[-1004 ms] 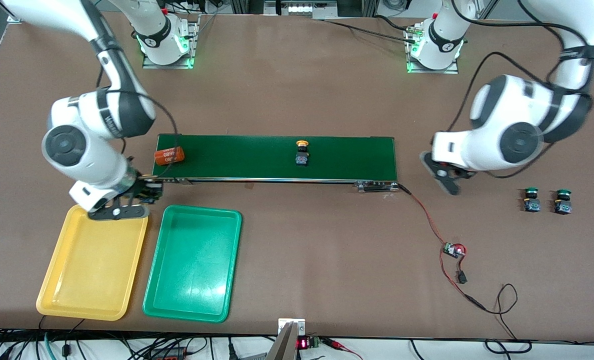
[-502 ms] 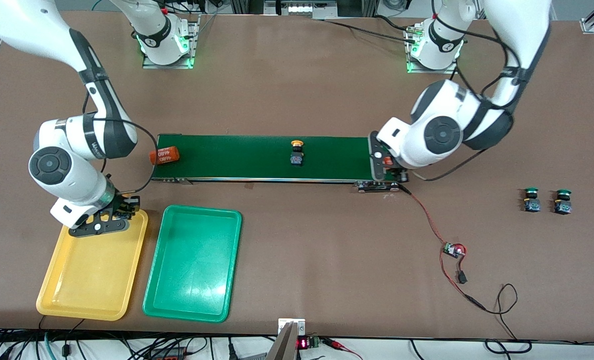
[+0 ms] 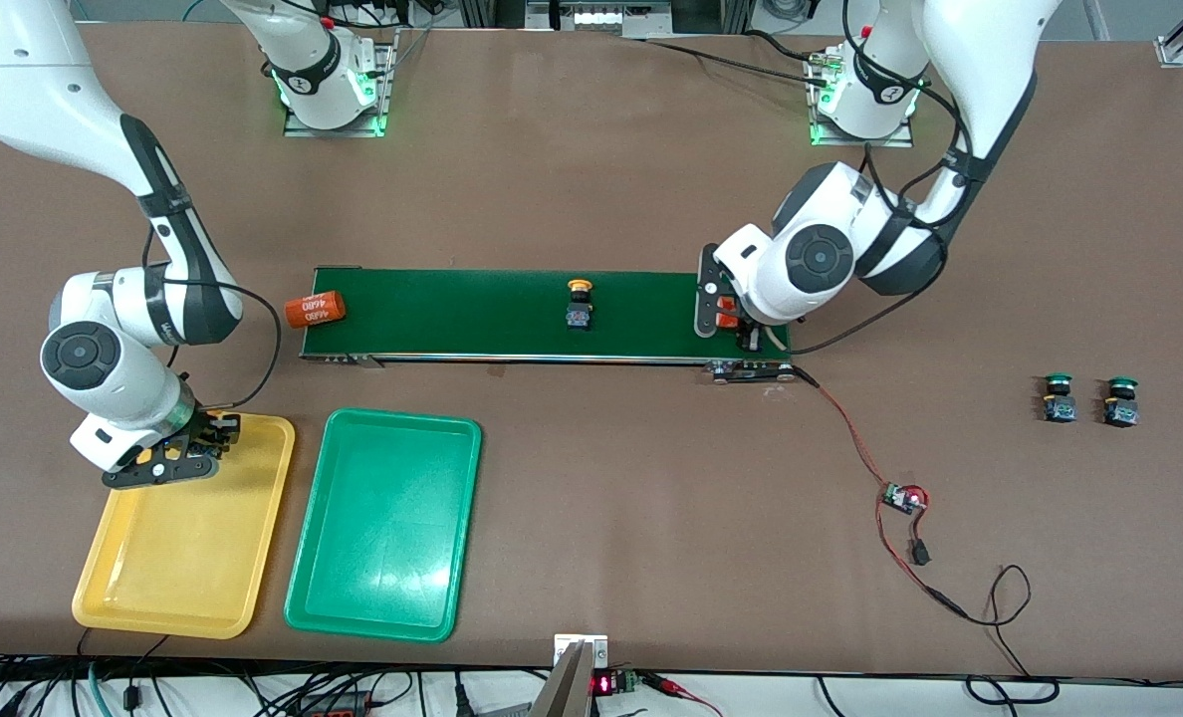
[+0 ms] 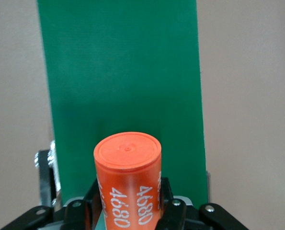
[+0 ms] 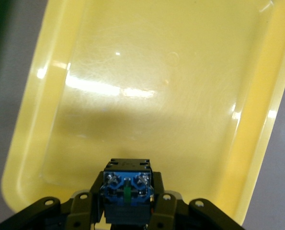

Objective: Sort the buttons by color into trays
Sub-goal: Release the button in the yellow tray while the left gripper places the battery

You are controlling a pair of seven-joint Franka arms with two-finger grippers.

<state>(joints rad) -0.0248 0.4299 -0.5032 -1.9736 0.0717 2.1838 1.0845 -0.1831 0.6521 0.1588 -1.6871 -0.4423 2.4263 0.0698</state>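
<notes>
My right gripper [image 3: 213, 430] is shut on a button [image 5: 127, 188] and holds it over the end of the yellow tray [image 3: 183, 558] that lies farther from the front camera. I see only its dark body and blue terminals; its cap is hidden. The tray fills the right wrist view [image 5: 156, 72]. The green tray [image 3: 384, 597] lies beside it. A yellow-capped button [image 3: 579, 304] rides mid conveyor belt [image 3: 452, 314]. Two green buttons [image 3: 1058, 396] [image 3: 1121, 400] stand toward the left arm's end. My left gripper [image 3: 736, 324] is shut on an orange "4680" cylinder [image 4: 128, 182] over the belt's end [image 4: 123, 72].
A second orange "4680" cylinder [image 3: 315, 309] lies at the belt's end toward the right arm. A small circuit board [image 3: 900, 496] with red and black wires trails from the belt's motor toward the front camera.
My right gripper moved with the button from the yellow tray's edge to over the tray. My left arm swung in over the belt's end. The yellow button and the belt cylinder travelled toward the right arm's end.
</notes>
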